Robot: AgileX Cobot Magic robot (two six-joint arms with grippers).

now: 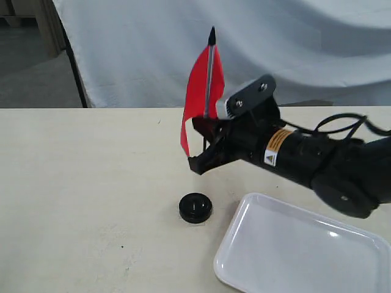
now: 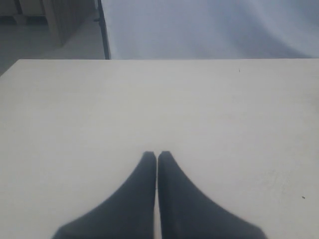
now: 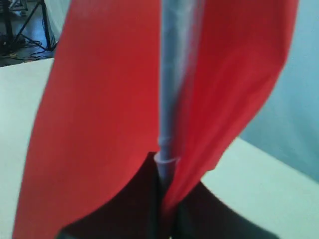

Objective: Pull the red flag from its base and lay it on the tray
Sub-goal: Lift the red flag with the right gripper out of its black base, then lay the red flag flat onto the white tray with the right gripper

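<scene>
Already done: red flag [image 1: 197,91] is off the base [image 1: 195,207], upright in the air at 12 o'clock of it.
Right gripper [image 1: 206,146]: jaws pinching the pole.
Left gripper [image 2: 157,158]: jaws pressed together, holding nothing.
Left to do: lay the flag on the tray [image 1: 342,256], at 4 o'clock of the base.

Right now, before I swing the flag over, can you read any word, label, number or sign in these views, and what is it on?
Sticker on the right arm: orange and white with a black warning triangle; its print is too small to read.
Red flag, base, tray: no writing visible.
Left and right wrist views: no text at all.
</scene>
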